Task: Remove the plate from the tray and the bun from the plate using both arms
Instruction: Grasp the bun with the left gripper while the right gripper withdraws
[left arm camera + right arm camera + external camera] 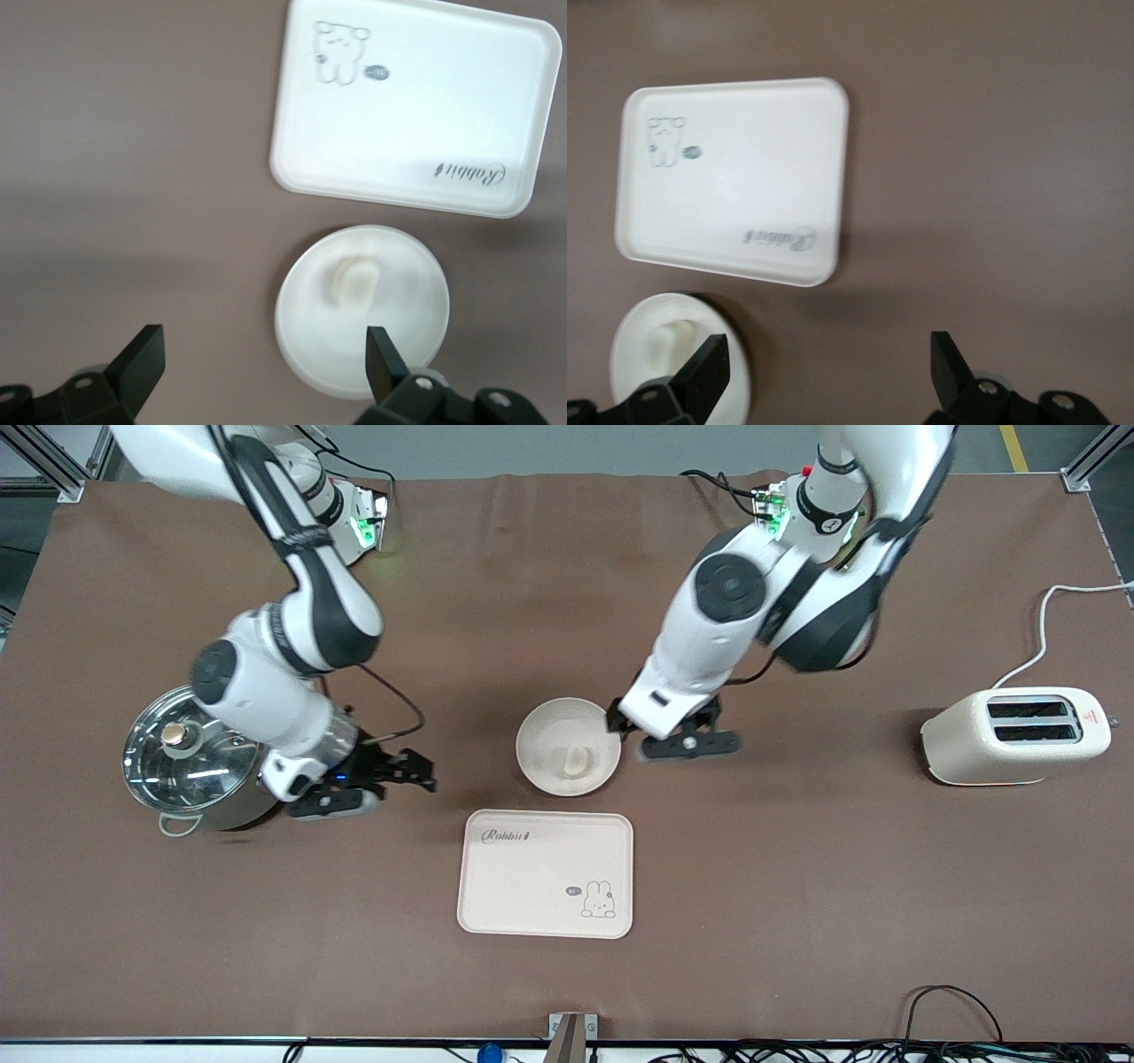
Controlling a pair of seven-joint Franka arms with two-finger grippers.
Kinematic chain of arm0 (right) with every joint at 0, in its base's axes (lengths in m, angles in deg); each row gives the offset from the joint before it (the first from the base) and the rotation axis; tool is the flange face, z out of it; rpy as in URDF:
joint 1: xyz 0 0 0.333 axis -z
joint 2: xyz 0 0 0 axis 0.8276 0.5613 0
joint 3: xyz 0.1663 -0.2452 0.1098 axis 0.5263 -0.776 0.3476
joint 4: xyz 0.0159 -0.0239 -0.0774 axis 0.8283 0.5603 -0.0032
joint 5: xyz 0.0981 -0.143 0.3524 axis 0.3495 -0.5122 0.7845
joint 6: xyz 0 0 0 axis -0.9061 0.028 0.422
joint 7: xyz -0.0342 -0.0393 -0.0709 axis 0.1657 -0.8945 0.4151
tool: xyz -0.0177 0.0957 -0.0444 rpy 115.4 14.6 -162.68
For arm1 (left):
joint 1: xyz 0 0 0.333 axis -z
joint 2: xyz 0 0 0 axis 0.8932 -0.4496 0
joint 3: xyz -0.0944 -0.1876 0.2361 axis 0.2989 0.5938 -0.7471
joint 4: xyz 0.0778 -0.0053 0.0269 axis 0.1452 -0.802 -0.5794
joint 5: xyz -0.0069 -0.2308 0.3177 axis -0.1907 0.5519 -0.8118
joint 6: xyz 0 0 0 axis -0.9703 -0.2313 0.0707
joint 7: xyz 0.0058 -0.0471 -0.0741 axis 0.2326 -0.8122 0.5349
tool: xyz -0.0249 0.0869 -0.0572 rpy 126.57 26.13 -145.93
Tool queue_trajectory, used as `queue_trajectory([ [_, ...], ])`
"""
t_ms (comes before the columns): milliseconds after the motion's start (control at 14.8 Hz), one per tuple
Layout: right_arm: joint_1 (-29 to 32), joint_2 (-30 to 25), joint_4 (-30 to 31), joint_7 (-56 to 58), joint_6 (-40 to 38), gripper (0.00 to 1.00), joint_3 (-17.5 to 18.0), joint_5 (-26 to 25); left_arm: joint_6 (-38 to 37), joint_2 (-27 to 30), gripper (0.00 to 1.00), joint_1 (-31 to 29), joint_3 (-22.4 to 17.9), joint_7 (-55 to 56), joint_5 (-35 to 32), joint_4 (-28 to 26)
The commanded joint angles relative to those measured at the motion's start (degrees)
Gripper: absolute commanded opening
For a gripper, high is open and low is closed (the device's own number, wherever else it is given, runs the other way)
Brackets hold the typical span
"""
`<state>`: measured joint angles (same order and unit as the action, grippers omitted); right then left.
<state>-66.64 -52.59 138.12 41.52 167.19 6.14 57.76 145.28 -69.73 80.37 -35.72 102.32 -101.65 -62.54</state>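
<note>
The plate sits on the brown worktop near its middle, just farther from the front camera than the rectangular rabbit tray and apart from it. The bun lies inside the plate, on the side nearer the tray.

The left gripper is well above the worktop beside the plate on the left arm's side. In the left wrist view its fingers are spread wide and hold nothing; one finger overlaps the plate's rim, but does not touch it. In the front view most of this gripper is visible.

The right gripper is well above bare worktop between the plate and the steel pot, which stands toward the right arm's end under a glass lid. Its fingers are also spread wide and empty. The right forearm covers part of the pot, and the right wrist view cuts the plate off at the picture edge.

A cream toaster stands near the worktop edge at the left arm's end.
</note>
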Motion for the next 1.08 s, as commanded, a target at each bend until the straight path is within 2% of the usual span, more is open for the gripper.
queue_trajectory([
  [0,5.1,-4.9,-0.3,0.4,-7.6,1.0,0.5,-6.9,7.6,-8.1,1.0,3.2,0.1,7.5,-8.5,2.0],
  [202,9.2,-8.3,-3.2,1.3,-15.3,1.0,0.4,-10.1,13.1,-13.5,1.0,5.3,0.1,13.9,-17.6,2.0],
  [337,10.9,-10.1,-5.6,4.4,-19.7,1.0,0.2,-11.1,13.6,-15.6,1.0,7.0,0.0,15.3,-19.3,2.1],
  [607,11.7,-13.0,-11.4,4.7,-32.5,1.0,-2.4,-11.7,16.1,-17.7,1.0,9.3,-0.5,20.4,-20.8,2.0],
  [809,11.8,-17.3,-11.8,4.6,-37.3,1.0,-3.0,-13.8,16.4,-19.0,0.97,9.4,-0.6,24.7,-25.6,1.9],
  [876,12.0,-18.5,-11.8,4.7,-39.8,1.0,-3.0,-13.8,16.4,-19.5,0.89,9.4,-0.5,26.3,-28.0,1.8],
  [1011,12.5,-20.0,-11.9,4.7,-41.4,1.0,-3.0,-13.8,16.4,-20.1,0.55,9.5,-0.5,28.3,-30.6,1.8],
])
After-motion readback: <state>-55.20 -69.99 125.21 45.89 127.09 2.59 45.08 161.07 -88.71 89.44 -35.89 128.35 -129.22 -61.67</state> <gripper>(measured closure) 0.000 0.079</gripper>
